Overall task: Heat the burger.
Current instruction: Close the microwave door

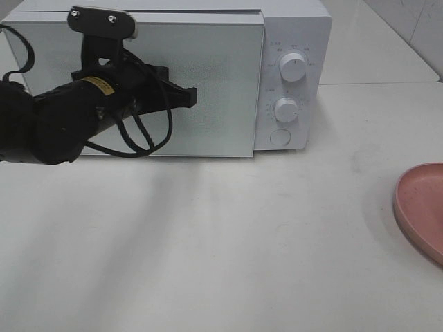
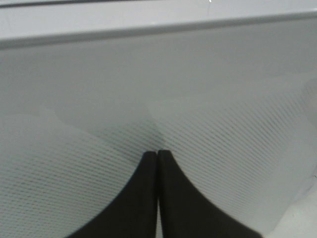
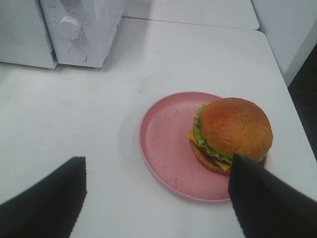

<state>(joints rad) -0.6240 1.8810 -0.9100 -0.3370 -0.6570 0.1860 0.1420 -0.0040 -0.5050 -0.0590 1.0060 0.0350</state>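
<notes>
Two claws: left claw (image 2: 157, 154) closed at microwave door (image 2: 148, 99), right claw (image 3: 156, 191) wide, empty.

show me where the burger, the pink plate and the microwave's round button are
burger (image 3: 237, 128), right wrist view, on the top of the bun.
pink plate (image 3: 166, 144), right wrist view, on its bare inner surface.
round button (image 1: 279, 137), exterior high view, on the button's centre.

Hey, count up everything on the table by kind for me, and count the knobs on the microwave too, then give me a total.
Microwave: 1
Microwave knobs: 2
Pink plate: 1
Burger: 1
Total: 5
</notes>
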